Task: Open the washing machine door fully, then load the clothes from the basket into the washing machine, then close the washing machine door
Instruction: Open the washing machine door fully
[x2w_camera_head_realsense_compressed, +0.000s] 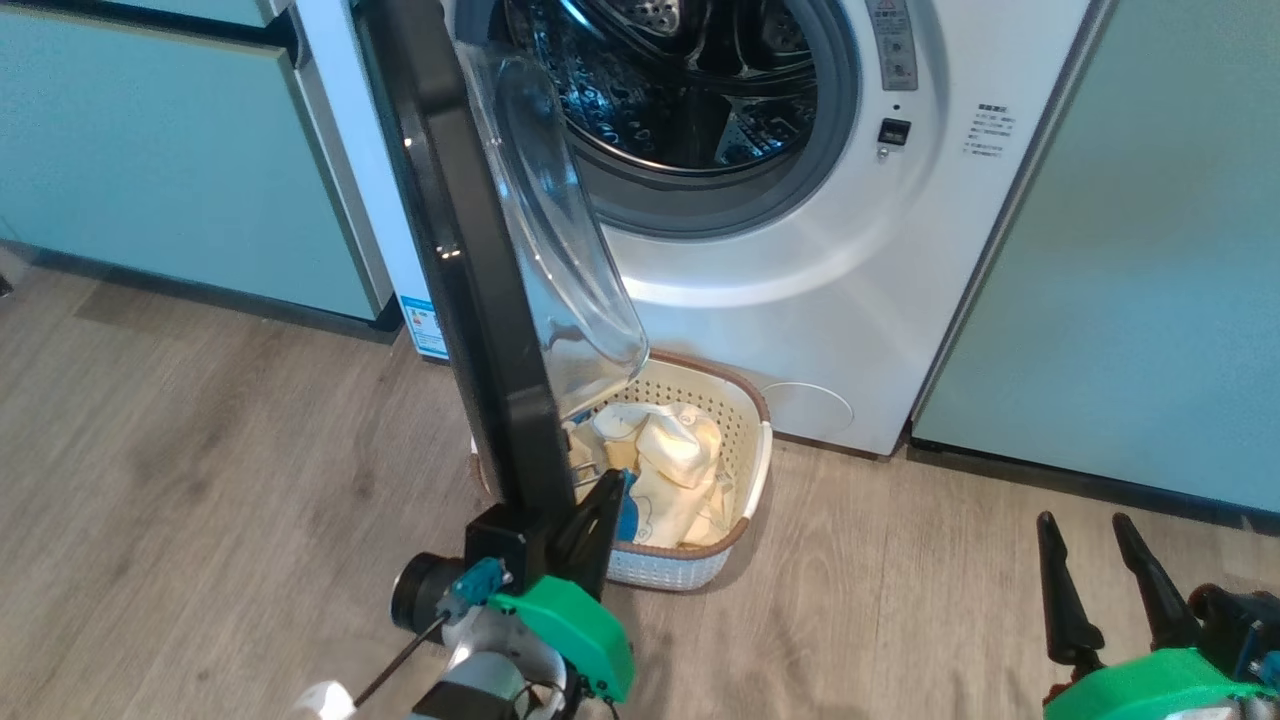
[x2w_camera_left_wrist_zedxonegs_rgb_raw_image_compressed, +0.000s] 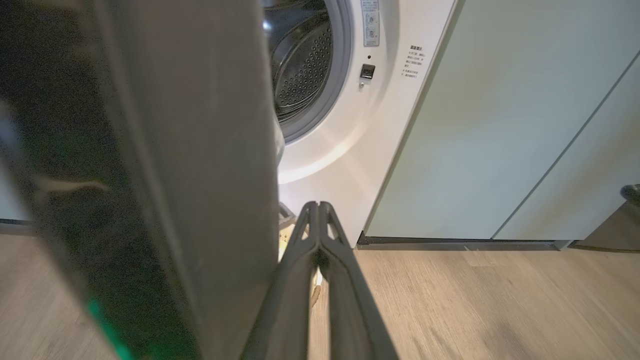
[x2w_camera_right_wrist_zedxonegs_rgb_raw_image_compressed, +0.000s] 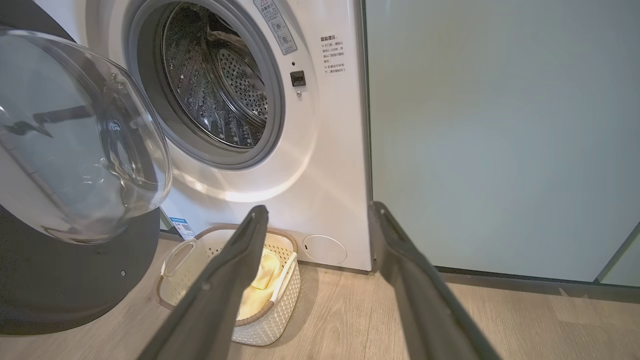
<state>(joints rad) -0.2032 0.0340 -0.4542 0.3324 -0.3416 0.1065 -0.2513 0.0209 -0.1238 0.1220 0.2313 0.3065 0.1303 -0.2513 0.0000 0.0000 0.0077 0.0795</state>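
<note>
The white washing machine (x2w_camera_head_realsense_compressed: 800, 300) stands with its black washing machine door (x2w_camera_head_realsense_compressed: 470, 300) swung out towards me, edge-on, the clear glass bowl (x2w_camera_head_realsense_compressed: 550, 220) facing the steel drum (x2w_camera_head_realsense_compressed: 680, 90). My left gripper (x2w_camera_head_realsense_compressed: 608, 490) is shut with nothing in it, its fingers (x2w_camera_left_wrist_zedxonegs_rgb_raw_image_compressed: 320, 260) close beside the door's inner face (x2w_camera_left_wrist_zedxonegs_rgb_raw_image_compressed: 150, 175) at the lower edge. The cream basket (x2w_camera_head_realsense_compressed: 750, 470) sits on the floor under the opening, holding pale yellow clothes (x2w_camera_head_realsense_compressed: 680, 450). My right gripper (x2w_camera_head_realsense_compressed: 1084, 522) hangs open at the lower right, well clear of the basket (x2w_camera_right_wrist_zedxonegs_rgb_raw_image_compressed: 270, 325) and clothes (x2w_camera_right_wrist_zedxonegs_rgb_raw_image_compressed: 271, 269).
Pale green cabinets flank the machine on the left (x2w_camera_head_realsense_compressed: 150, 150) and right (x2w_camera_head_realsense_compressed: 1150, 250). Wooden floor (x2w_camera_head_realsense_compressed: 200, 450) stretches in front. The open door overhangs the basket's left part, hiding it. A round service flap (x2w_camera_head_realsense_compressed: 808, 408) sits low on the machine front.
</note>
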